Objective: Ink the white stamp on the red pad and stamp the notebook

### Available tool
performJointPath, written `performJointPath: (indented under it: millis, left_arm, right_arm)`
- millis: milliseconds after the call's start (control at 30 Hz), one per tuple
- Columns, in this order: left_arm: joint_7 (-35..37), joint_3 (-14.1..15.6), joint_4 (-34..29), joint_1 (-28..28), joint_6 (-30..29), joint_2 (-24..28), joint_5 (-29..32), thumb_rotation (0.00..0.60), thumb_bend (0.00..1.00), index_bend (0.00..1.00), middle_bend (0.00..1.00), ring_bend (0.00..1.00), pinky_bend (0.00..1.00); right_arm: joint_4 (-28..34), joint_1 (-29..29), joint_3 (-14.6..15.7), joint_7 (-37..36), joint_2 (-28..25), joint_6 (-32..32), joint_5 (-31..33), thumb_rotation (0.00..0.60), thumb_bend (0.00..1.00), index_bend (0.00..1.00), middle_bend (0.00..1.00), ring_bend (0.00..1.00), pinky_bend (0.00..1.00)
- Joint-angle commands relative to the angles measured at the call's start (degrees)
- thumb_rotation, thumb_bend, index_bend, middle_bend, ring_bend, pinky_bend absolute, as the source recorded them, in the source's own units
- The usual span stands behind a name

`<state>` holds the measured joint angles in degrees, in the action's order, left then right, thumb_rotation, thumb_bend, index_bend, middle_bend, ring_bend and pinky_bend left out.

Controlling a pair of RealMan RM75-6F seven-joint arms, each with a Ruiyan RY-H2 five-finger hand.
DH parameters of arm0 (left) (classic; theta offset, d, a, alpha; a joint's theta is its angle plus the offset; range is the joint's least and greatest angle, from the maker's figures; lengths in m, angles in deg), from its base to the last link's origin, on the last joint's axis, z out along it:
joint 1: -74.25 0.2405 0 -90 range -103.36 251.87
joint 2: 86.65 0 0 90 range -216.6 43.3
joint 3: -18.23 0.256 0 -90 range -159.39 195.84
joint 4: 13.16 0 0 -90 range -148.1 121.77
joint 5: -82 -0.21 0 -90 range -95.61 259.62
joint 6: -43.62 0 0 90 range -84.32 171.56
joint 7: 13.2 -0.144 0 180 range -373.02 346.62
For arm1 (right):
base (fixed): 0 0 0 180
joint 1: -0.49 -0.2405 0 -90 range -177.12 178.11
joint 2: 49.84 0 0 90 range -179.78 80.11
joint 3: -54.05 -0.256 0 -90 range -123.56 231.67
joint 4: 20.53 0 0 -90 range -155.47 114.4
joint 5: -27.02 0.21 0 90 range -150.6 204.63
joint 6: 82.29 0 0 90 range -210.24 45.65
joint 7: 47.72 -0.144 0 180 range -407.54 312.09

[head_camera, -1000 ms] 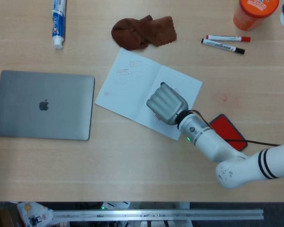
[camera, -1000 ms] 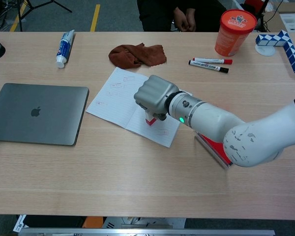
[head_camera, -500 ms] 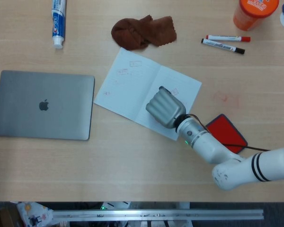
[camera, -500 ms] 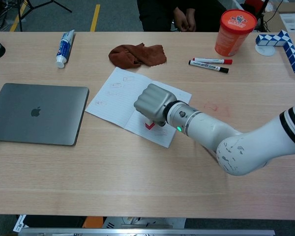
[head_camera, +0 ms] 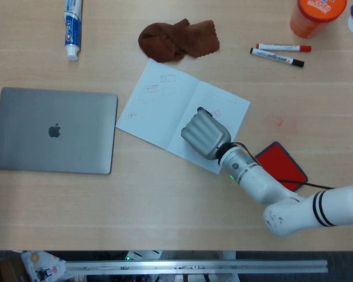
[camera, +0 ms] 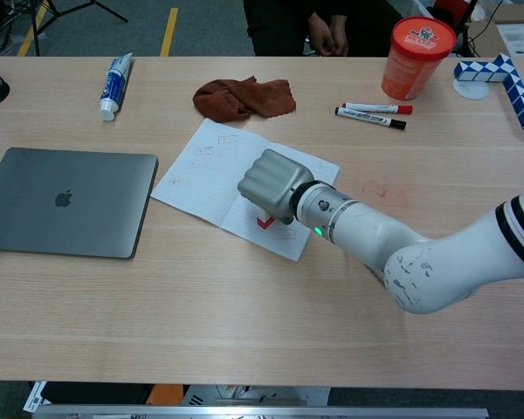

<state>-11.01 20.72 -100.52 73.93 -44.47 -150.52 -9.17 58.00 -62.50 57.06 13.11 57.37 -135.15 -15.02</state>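
Right hand (camera: pixel 269 183), fingers curled tight round stamp (camera: pixel 265 220), now lower than a second ago. Red base down on notebook (head_camera: pixel 165 106), near page's front edge, beside an earlier mark. Barely any shift over the last half second: likely pressing the print. Red pad (head_camera: pixel 282 164) beside forearm, already used by the look of it. Left hand out of sight.
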Motion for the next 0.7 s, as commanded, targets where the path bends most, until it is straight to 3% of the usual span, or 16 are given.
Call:
performJointPath:
  millis: [33,200,433,700]
  left_arm:
    - [-0.01,0.01,0.0,0.0,0.03,-0.01,-0.01,0.6,0.26,0.0,0.0,0.0,0.05]
    - [0.07,-0.06,-0.16,0.08,-0.13,0.25,0.06,0.6,0.26,0.0,0.0,0.0,0.05]
    - [-0.04,-0.22,-0.81,0.12,-0.46,0.62,-0.03,0.6,0.26,0.0,0.0,0.0,0.05]
    - [-0.73,-0.1,-1.37,-0.13,-0.09,0.62,-0.41,0.6,0.26,0.0,0.0,0.0,0.05]
  right_arm:
    - [0.13,0.13,-0.2,-0.06,-0.12,0.07,-0.11,0.6,0.54,0.87,0.72,0.55,0.44]
    - [3.05,0.46,-2.33,-1.79,-2.4,-0.73,-0.6,0.6,0.54,0.87,0.72,0.55,0.44]
    - [12.28,1.01,-6.08,-3.93,-11.7,-3.81,-0.64,0.6,0.54,0.87,0.72,0.55,0.44]
    - [17.38,2.99,-6.13,-6.18,-20.1,-5.59,0.16,0.6,0.54,0.87,0.72,0.55,0.44]
